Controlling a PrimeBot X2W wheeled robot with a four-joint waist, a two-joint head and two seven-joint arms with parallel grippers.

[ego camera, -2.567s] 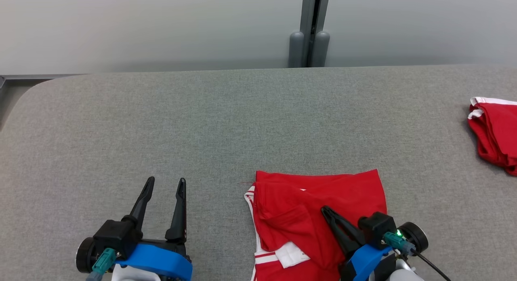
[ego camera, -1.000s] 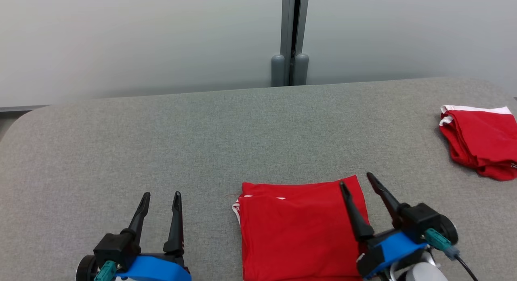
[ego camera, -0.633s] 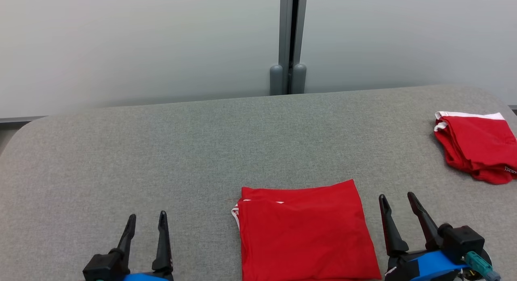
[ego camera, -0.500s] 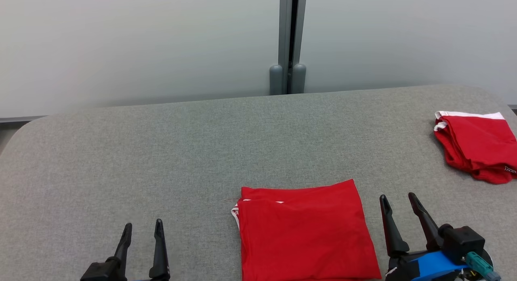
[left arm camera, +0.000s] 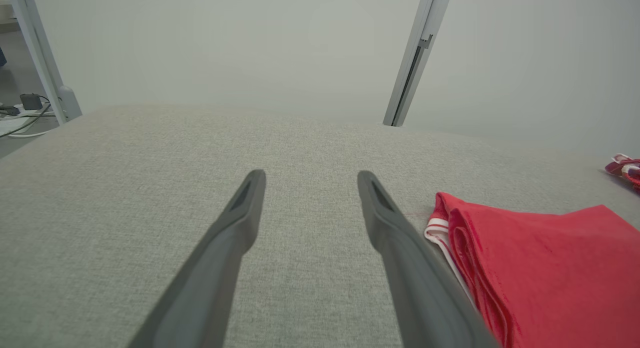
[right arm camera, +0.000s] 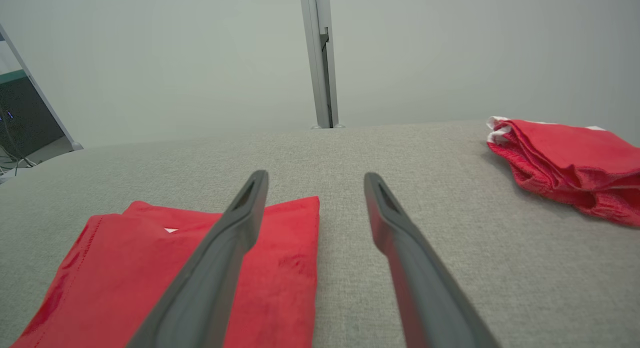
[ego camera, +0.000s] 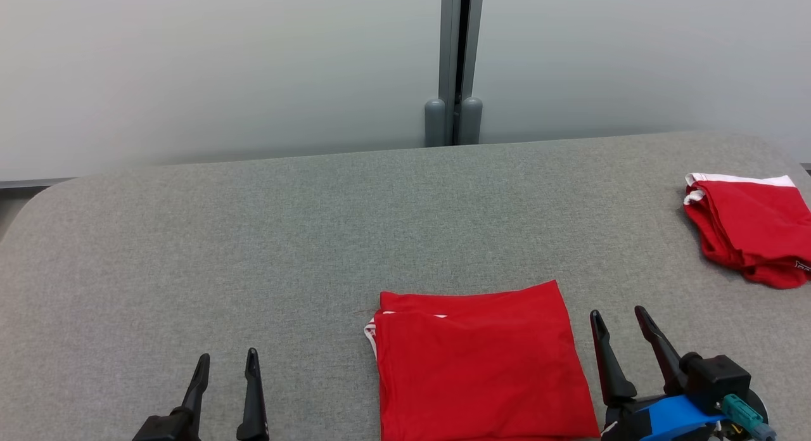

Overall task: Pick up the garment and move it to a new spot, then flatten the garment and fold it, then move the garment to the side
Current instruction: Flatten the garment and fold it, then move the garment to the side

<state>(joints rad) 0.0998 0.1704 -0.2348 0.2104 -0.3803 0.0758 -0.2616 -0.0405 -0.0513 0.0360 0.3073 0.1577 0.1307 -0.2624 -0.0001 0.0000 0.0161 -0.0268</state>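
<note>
Flanking folded garment (ego camera: pixel 478 365) with left gripper (ego camera: pixel 228 355), right gripper (ego camera: pixel 616 312), both spread wide, empty. Prepping sideways move, guessing.

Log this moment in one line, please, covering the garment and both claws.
folded garment: flat on table | left claw: open, empty | right claw: open, empty, right of garment | pending: move aside

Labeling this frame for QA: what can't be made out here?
Folded garment: near edge cut by head view's bottom; inner layers hidden under the top fold.
Second red garment: right end cut by head view's right edge; small mark too tiny to read.
Left claw: base cut at head view's bottom.
</note>
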